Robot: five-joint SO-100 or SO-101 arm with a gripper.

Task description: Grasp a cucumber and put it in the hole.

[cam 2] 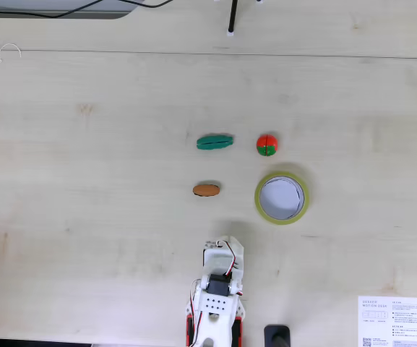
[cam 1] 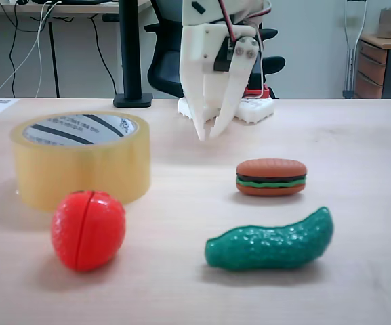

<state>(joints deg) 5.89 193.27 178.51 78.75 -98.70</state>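
Note:
The dark green bumpy cucumber lies on its side on the wooden table, free of any contact. The yellowish tape roll stands flat with its hole facing up, the striped white core showing inside. My white gripper hangs tips-down above the table, behind the toys in the front fixed view. Its fingers sit together with nothing between them. In the top-down fixed view it is well short of the cucumber, with the burger in between.
A red toy tomato sits beside the roll and near the cucumber. A toy burger lies between the gripper and the cucumber. The arm's base is at the table's edge, next to the foot of a black post.

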